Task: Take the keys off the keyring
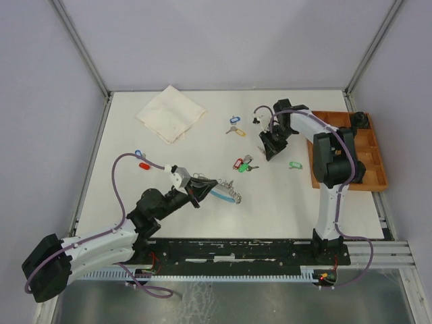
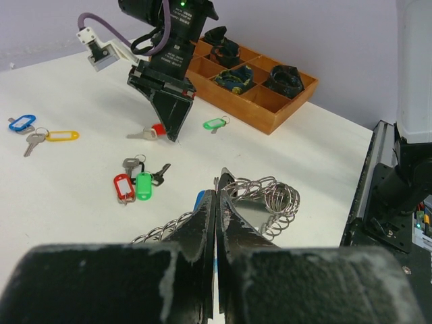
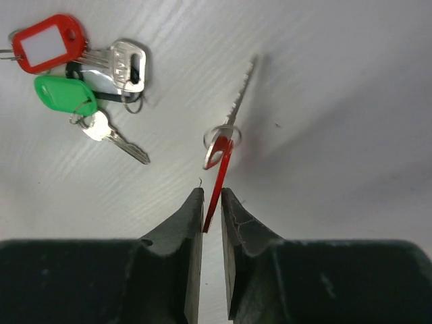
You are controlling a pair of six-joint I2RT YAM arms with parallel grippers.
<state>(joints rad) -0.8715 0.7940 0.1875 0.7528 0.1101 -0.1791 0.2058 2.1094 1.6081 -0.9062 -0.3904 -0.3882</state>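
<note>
- While the left tool [image 2: 216, 190] is clamped shut on the keyring [image 2: 266, 199], the right tool [image 3: 212, 196] is down at the counter [image 1: 283, 202]. The red key [image 3: 237, 101] has its tag [image 3: 217, 158] standing edge-on between that tool's jaws.
- Those jaws are only a crack apart. Honestly can't tell if they're gripping the tag or just standing around it.
- Looks like the drop-off step to me. I'd open wide first, then lift straight up so the tag doesn't snag and get dragged.
- I'd also skip any sideways swing, since the red-and-green bunch [image 1: 243, 164] lies close by.
- The red key is on the counter right of centre. Its long axis runs straight out from the right tool, tip pointing away and a bit right in the wrist view.
- The keyring sits near the front middle, stretched roughly left-to-right from the left tool's tip, with its coil end toward the right arm. Can't spot a key on it.
</note>
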